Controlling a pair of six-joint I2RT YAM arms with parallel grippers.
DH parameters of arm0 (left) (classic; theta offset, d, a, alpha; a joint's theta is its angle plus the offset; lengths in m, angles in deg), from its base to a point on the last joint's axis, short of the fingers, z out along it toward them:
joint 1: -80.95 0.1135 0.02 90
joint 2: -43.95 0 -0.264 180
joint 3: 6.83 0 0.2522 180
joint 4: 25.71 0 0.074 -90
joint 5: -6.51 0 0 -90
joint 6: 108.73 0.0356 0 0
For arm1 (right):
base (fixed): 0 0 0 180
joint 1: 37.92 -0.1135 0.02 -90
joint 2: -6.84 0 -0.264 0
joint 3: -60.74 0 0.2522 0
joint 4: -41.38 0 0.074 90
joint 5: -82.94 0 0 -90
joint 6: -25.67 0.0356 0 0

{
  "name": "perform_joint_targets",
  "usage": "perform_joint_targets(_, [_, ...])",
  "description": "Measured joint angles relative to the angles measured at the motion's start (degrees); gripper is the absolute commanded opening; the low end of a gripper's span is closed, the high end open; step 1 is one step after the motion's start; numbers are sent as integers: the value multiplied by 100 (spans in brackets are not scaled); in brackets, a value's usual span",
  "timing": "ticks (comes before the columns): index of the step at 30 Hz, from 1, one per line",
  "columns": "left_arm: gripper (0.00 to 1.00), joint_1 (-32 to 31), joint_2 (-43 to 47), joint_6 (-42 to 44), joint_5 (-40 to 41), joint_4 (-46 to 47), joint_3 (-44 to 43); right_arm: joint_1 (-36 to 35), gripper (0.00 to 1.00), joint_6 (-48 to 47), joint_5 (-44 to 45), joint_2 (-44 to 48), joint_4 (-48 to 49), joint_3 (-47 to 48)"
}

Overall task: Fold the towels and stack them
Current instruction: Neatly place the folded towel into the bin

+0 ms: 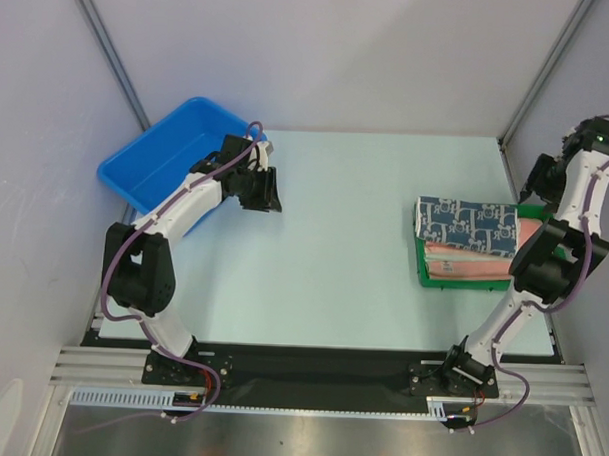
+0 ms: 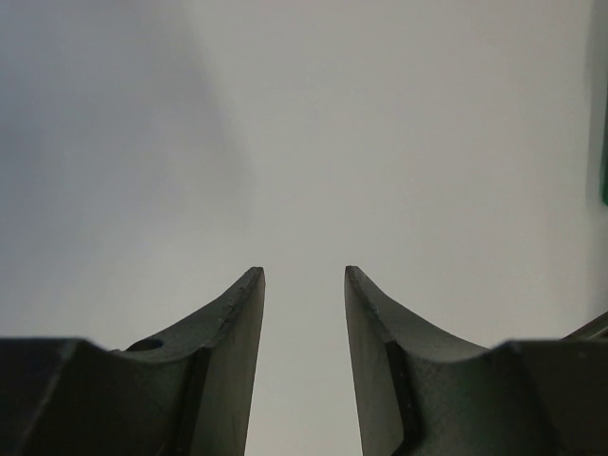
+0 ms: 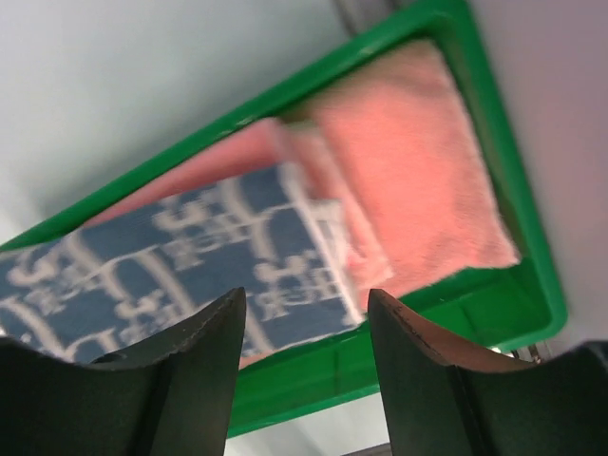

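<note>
The blue bin (image 1: 152,158) sits at the far left, and just beside it the left end effector (image 2: 304,275) hovers over bare table (image 1: 344,239), its jaws a little apart with nothing between them. Further right, the folded towels (image 1: 469,256) lie stacked in the green tray (image 1: 463,285), pink ones (image 3: 418,180) under a blue-and-white patterned one (image 1: 465,224) (its edge seems to overlap the rim). The right end effector (image 3: 306,299) hangs above them, parted and empty. It had best rise straight up, so no fold gets dragged.

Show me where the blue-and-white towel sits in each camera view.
Top external: blue-and-white towel, right side, on the pink towels in the green tray.
Left wrist: not in it.
Right wrist: lower left of the picture.
Shared landmark: the green tray, in top external and right wrist.
</note>
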Motion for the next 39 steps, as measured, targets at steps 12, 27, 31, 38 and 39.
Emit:
perform_joint_targets(12, [45,2,7,-22,-57,68,9,-702,61,1517,247,2133,1432,-2959])
perform_joint_targets(27, [46,2,149,-70,-293,168,173,817,66,3392,-487,3700,3587,-5812])
perform_joint_targets(31, [45,0,153,-72,-297,179,173,973,66,3556,-686,3552,4024,-6135])
perform_joint_targets(38, [45,-4,153,-76,-293,175,170,1003,66,3779,-859,3314,4642,-6454])
perform_joint_targets(39, [45,-9,151,-76,-293,175,170,1003,66,3797,-859,3307,4684,-6481])
